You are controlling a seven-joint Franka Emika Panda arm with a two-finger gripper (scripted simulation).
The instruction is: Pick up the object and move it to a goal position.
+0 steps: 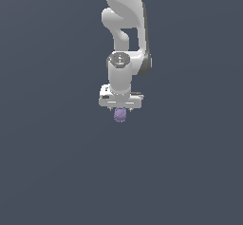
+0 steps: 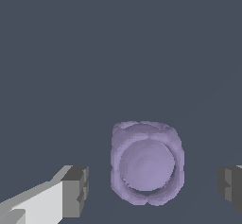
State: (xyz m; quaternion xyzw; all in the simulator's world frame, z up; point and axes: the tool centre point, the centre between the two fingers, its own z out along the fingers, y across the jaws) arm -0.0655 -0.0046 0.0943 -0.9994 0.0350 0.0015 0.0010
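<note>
The object [image 2: 147, 162] is a small light-purple rounded lump with a smooth dome top, resting on the dark grey floor. In the wrist view it sits between my two dark finger pads [image 2: 76, 190], with a clear gap on each side. My gripper [image 2: 153, 190] is open and touches nothing. In the exterior view the white hand [image 1: 120, 100] points straight down, and the object [image 1: 120, 116] shows just under it, partly hidden by the hand. My gripper [image 1: 120, 110] straddles it there.
The floor [image 1: 47, 162] is plain dark grey all around. The white arm [image 1: 124, 24] rises behind the hand toward the exterior view's top.
</note>
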